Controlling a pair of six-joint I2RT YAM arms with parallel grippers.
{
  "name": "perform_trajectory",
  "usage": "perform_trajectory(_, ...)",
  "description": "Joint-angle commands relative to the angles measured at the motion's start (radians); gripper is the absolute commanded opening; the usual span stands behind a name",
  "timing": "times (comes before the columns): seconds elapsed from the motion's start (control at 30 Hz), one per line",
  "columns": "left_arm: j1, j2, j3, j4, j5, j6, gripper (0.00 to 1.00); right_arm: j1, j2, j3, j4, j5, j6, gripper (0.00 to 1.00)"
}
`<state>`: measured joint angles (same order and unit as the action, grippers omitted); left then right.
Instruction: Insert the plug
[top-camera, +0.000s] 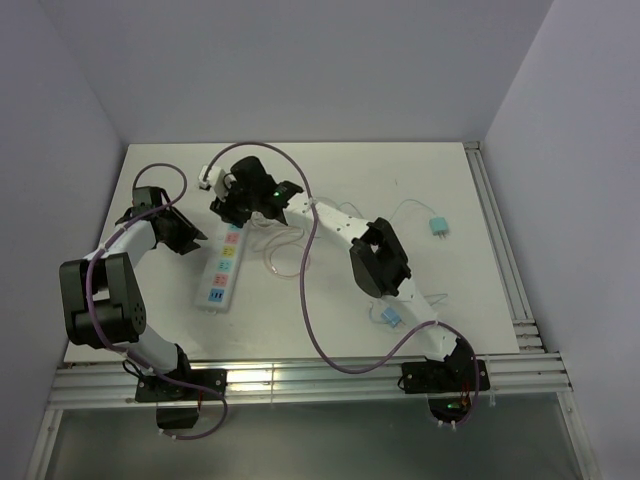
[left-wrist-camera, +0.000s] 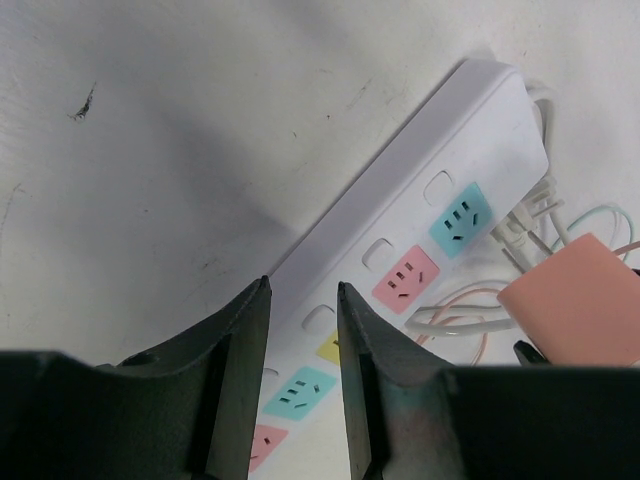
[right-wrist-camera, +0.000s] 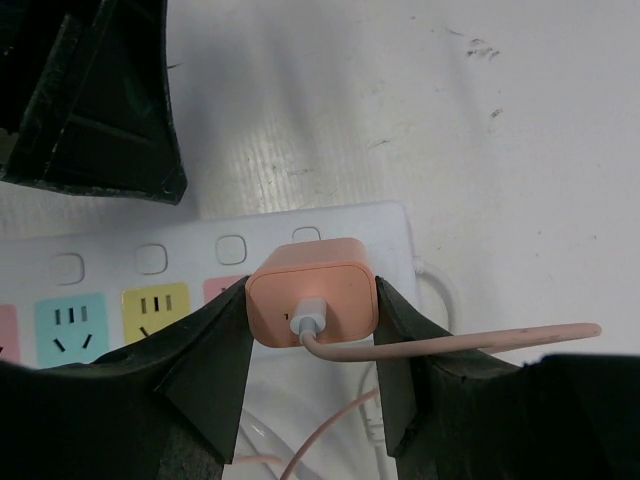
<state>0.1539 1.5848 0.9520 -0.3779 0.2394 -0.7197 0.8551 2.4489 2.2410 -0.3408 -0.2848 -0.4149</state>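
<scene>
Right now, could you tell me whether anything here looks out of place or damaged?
Nothing looks damaged. Thin cables lie tangled beside the power strip, near the pink plug the right end effector grips.

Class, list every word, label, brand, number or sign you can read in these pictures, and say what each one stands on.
None: no text can be read in any view.
White plastic power strip: coloured socket panels with slots only, no print visible.
Pink square charger plug: plain faces, no lettering visible.
Small teal plug in the top view: too small to tell.
</scene>
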Motion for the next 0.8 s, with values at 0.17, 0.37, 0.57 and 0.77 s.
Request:
perform_trajectory(0.17,0.004,0.003,0.002,0.024,0.017,0.017,0.38,-0.014,0.033,0.091,-0.084,-0.045,-0.012,0.00)
perform_trajectory(0.37,0.004,-0.003,-0.002,0.025,0.015,0.017,0.38,-0.024,0.053,0.097,-0.080,-0.053,-0.002,0.00)
perform_trajectory(0.57,0.004,0.006,-0.002,0.028,0.018,0.016,0.38,-0.030,0.078,0.120,-0.076,-0.050,0.005,0.00)
perform_trajectory(0.77,0.004,0.006,-0.002,0.031,0.024,0.016,0.38,-0.031,0.093,0.144,-0.086,-0.057,0.014,0.00)
